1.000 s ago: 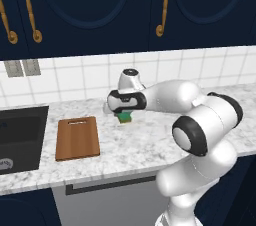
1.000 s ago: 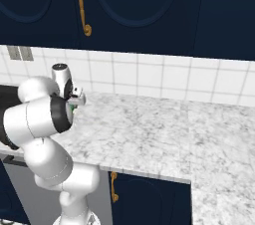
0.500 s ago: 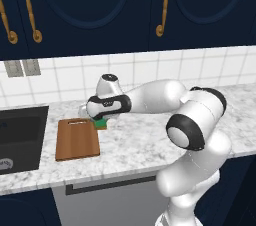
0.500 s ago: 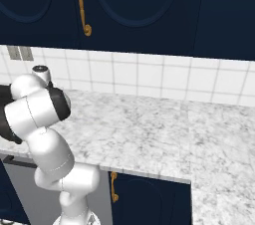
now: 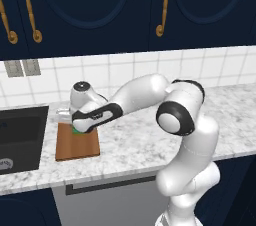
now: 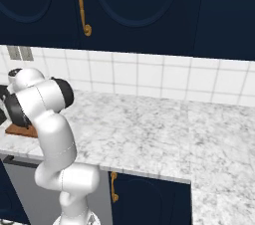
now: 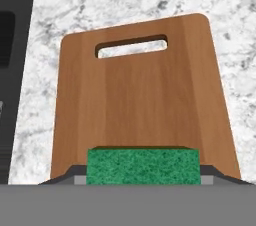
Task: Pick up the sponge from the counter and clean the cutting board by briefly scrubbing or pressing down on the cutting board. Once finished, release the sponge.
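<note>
Sponge (image 7: 143, 166) over board (image 7: 142, 100).
Held in closed gripper (image 5: 79, 129) by its side faces; likely soft, light, compressible under pressing.

Light is even and soft, with no single lamp to trace. The counter (image 5: 150, 140) reads bright and flat, its marbling clear, while the cupboards (image 5: 95, 10) above it sit very dark with only faint sheen. Under the arm (image 5: 140, 95) a weak, soft shadow falls on the board (image 7: 140, 100). The robot's white shell carries a mild gloss. Edges look slightly jagged and coarse, with no bending near the frame borders.
</note>
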You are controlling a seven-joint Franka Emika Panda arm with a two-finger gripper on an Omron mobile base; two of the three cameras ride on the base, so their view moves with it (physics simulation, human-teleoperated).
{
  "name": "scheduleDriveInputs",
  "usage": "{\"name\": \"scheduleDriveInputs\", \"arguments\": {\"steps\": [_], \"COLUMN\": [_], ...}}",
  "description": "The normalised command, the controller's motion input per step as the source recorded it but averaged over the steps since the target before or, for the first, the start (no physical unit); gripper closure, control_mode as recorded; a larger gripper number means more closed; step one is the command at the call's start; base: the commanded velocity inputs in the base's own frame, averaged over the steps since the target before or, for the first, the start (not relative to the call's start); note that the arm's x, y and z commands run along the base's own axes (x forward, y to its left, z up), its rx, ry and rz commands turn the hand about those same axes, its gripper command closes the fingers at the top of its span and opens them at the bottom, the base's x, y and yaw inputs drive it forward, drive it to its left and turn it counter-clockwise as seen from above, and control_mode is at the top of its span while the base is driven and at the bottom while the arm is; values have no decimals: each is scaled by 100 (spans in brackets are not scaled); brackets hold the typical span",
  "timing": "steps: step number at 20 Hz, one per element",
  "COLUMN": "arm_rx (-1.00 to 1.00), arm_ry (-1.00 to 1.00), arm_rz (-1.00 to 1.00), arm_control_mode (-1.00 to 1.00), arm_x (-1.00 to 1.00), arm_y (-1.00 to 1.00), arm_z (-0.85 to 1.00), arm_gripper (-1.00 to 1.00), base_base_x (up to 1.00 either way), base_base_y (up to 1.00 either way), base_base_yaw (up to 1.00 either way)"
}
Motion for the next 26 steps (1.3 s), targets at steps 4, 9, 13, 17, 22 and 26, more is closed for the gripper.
{"name": "scheduleDriveInputs", "arguments": {"steps": [4,9,13,17,22,26], "arm_rx": [0,-2,-14,-10,0,0], "arm_ry": [11,6,1,0,5,0], "arm_rz": [0,0,0,0,7,9], "arm_control_mode": [-100,-100,-100,-100,-100,-100], "arm_x": [30,26,20,4,31,35], "arm_y": [29,21,14,7,0,0], "arm_z": [7,0,-10,-37,-54,-11], "arm_gripper": [100,100,100,100,100,100], "base_base_x": [0,0,0,0,0,0], "base_base_y": [0,0,0,0,0,0], "base_base_yaw": [0,0,0,0,0,0]}}
